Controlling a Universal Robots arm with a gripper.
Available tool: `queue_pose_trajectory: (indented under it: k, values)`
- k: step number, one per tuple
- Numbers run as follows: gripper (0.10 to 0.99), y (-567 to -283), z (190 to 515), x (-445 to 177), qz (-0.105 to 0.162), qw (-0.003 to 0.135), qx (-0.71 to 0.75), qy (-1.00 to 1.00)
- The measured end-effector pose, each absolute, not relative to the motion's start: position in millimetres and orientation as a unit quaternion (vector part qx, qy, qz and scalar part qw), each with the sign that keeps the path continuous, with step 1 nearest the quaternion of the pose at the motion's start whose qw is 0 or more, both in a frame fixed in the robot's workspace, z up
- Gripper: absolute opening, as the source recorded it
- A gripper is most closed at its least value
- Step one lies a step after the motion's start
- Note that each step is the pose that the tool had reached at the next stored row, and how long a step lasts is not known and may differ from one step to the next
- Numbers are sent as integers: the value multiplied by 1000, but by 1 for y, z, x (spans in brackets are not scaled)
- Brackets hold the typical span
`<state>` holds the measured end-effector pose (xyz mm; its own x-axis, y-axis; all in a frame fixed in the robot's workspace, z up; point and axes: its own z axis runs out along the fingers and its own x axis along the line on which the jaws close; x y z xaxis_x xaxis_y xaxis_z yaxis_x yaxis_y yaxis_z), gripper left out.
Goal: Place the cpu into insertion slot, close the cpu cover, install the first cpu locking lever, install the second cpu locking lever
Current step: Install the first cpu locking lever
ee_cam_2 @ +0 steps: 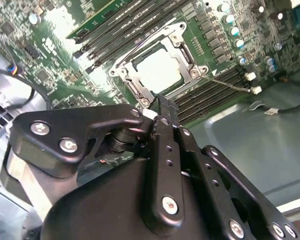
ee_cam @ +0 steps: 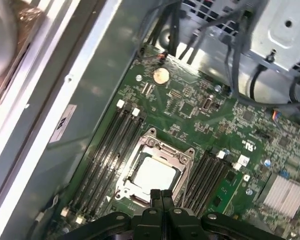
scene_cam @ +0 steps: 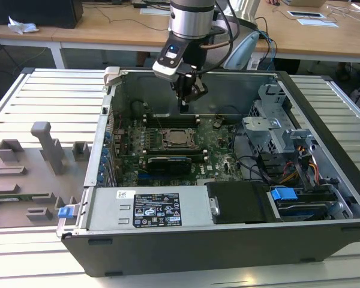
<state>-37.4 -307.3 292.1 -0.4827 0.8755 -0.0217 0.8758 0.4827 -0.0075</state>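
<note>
Since the small square silver-topped cpu point(ee_cam: 155, 175) lies in the dark metal-rimmed insertion slot point(ee_cam: 121, 191) beneath the thin silvery cpu cover point(ee_cam: 183, 164), the black gripper point(ee_cam: 161, 194), pinched empty, should probably push the thin wire locking lever point(ee_cam_2: 145, 46) slowly and steadily.

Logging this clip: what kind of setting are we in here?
Most likely a robotics lab or workshop bench. An open computer case lies on a slatted metal table, grey fixture blocks sit beside it at the exterior view's left, and wooden desks stand behind.
</note>
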Motion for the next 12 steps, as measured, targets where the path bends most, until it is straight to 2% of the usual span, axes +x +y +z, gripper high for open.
queue_pose_trajectory:
  k: [12]
  values:
    - [106, -307, 292, -37, -8, 8, 411, 912]
